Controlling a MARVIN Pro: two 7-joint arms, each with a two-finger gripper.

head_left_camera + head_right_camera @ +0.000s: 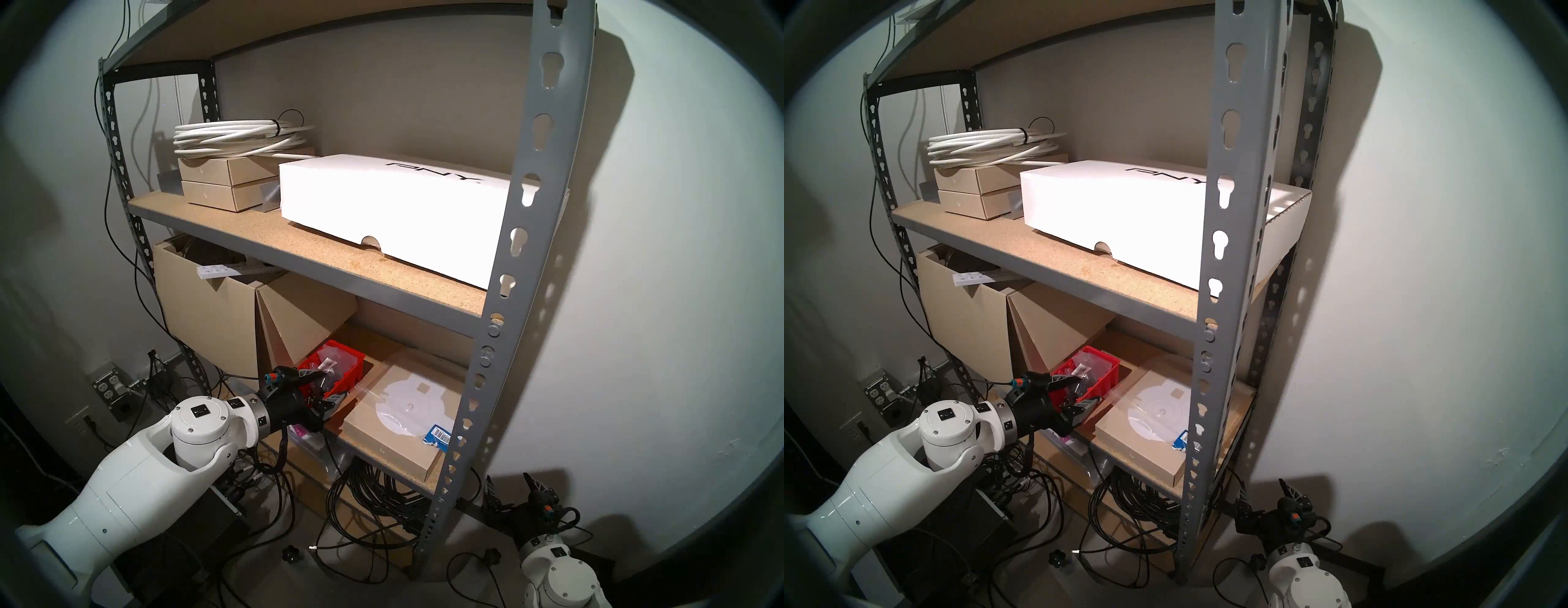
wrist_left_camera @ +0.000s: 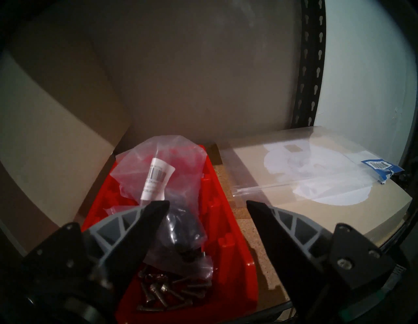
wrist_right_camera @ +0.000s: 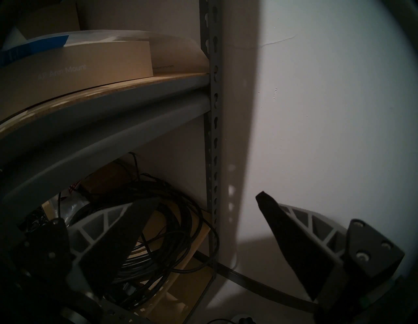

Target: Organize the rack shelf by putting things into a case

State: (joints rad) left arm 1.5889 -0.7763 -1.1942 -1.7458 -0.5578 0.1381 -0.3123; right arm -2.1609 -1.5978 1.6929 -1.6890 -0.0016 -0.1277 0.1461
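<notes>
My left gripper (image 2: 208, 204) sits spread wide at the front edge of the lower board of the rack shelf (image 1: 526, 237), holding nothing. One finger hangs over the red bin (image 2: 226, 217), the other over bare board between the bin and the flat tan box (image 2: 260, 181).

The clear bag with the white barcode label (image 2: 162, 178) is already in the bin, slumped on black parts, with loose silver screws (image 2: 165, 287) at the bin's near end. Looks like I'm still reaching in, so the step in hand is getting a grip.

To do it well: ease straight in from the front edge, fingers kept wide until I close, so I don't snag the bag film or push the bin. The bag rides above the rim; it may need a nudge down.

The flat clear sleeve with a blue label (image 2: 380, 167) lies on the tan box by the right edge, maybe next.

My right gripper (image 3: 203, 201) hangs open and empty, low outside the rack's right front upright.
</notes>
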